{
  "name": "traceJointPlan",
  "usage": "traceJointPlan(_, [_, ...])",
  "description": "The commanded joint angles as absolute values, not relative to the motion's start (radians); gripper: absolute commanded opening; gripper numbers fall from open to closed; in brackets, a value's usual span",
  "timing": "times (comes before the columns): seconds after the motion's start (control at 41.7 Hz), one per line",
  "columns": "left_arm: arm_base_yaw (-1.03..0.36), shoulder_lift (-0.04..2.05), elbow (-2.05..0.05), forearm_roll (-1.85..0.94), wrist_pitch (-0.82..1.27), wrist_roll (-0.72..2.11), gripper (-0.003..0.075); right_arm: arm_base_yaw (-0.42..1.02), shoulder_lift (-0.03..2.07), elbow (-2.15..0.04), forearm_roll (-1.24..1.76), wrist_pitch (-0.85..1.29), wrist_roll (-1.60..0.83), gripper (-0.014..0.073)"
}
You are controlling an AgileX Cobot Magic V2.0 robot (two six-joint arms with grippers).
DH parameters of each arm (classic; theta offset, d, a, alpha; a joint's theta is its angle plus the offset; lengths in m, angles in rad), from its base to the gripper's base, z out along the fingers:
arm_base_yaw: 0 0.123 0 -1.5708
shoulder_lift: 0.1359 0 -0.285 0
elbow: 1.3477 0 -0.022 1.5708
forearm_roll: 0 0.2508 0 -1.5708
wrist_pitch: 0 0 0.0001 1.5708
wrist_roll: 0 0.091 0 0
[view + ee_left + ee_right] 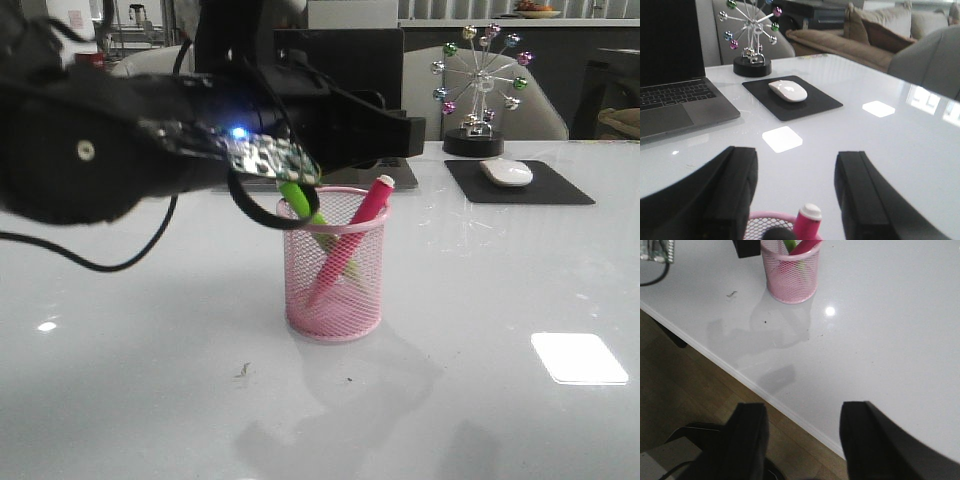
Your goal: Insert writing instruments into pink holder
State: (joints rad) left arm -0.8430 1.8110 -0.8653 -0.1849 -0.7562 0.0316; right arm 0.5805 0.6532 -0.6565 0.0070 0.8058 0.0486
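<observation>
Glossy white table (pixel 520 300), light glare; tan sofa (pixel 850 35) behind; wood floor (pixel 685 390) below.

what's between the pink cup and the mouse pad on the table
Nothing: in the front view only bare white table lies between the pink holder and the black mouse pad.

A white mouse (pixel 506 172) lay on a black mouse pad (pixel 520 183). Beside it stood a ferris-wheel ornament (pixel 478 90) (coloured balls), near a laptop (pixel 675 100).

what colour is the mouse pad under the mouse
Black mouse pad, clearest in the left wrist view.
</observation>
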Motion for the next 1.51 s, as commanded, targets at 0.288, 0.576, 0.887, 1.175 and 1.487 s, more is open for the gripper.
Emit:
traceJointPlan(0.288, [-0.846, 1.383, -1.040, -0.115, 0.108, 0.179, 0.0426, 0.577, 0.651, -0.684, 0.007, 0.750, 0.043, 0.0447])
traceJointPlan(0.576, [-0.846, 1.135, -1.049, -0.078, 0.542, 0.179, 0.0426, 0.577, 0.651, -0.684, 0.007, 0.750, 0.043, 0.0447])
traceJointPlan(0.887, [-0.846, 0.878, -0.904, -0.090, 0.670, 0.179, 0.0426, 0.577, 0.651, -0.684, 0.007, 0.750, 0.043, 0.0447])
traceJointPlan(1.175, [-0.846, 0.662, -0.712, -0.073, 0.671, 0.114, 0.0426, 0.577, 0.651, -0.684, 0.006, 0.750, 0.043, 0.0447])
traceJointPlan(1.487, [-0.846, 0.622, -0.633, 0.000, 0.674, 0.014, 0.0417, 0.577, 0.651, -0.656, -0.037, 0.703, 0.034, 0.0441])
